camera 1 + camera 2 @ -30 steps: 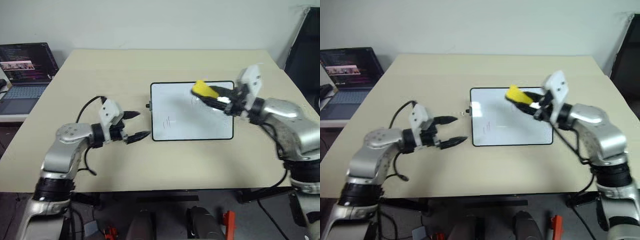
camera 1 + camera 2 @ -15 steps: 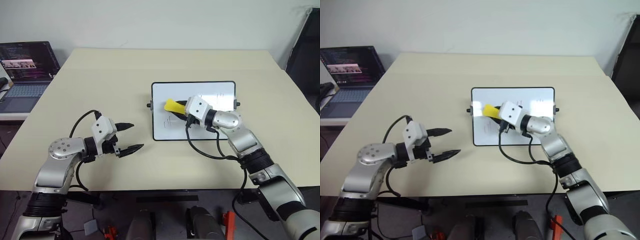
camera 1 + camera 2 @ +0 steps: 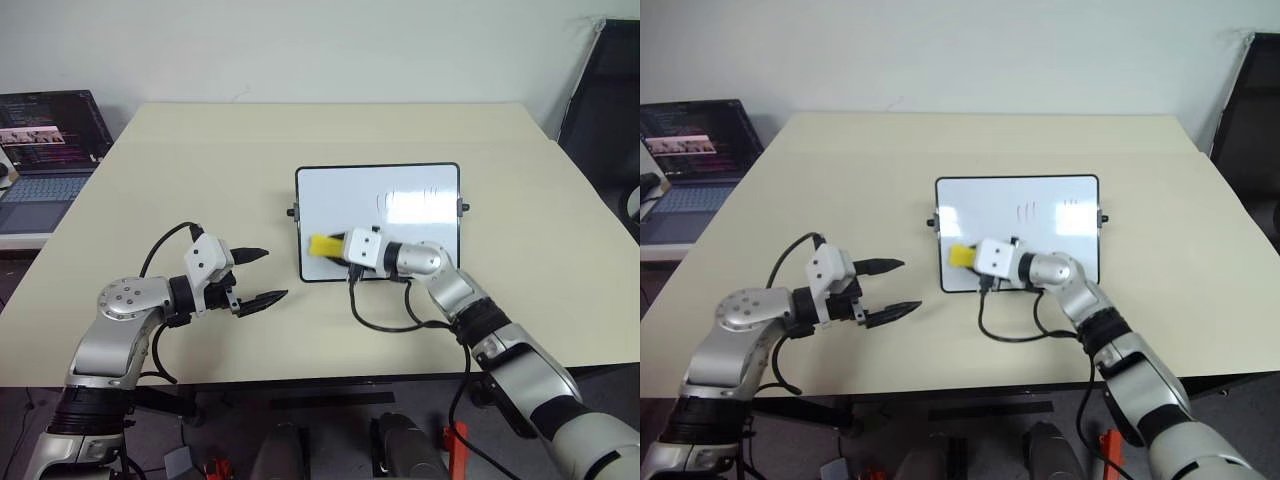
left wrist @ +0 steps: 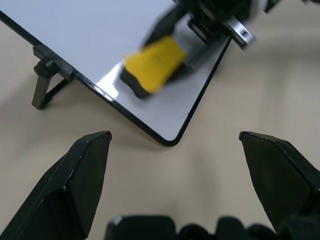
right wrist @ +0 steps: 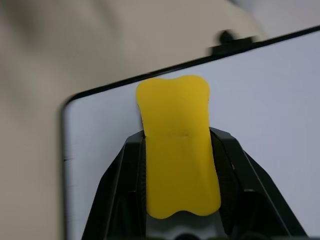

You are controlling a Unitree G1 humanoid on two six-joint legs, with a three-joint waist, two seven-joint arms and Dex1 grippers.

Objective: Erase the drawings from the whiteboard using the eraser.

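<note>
Yellow eraser (image 5: 176, 150) clamped in right hand (image 5: 175, 165); left hand (image 4: 175, 145) wide; head view shows drawings (image 3: 1025, 211).

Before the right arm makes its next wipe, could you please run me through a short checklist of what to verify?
1. Eraser held in the right gripper: ok, jaws shut on it.
2. Eraser over the whiteboard: ok, at its near left corner.
3. Eraser pressed flat on the surface: cannot tell.
4. Drawings left to wipe: not ok, faint strokes remain in the upper middle, away from the eraser.
5. Left gripper out of the wiping path: ok, jaws open, over the table left of the board.
6. Board steadied: cannot tell; nothing holds it.
</note>
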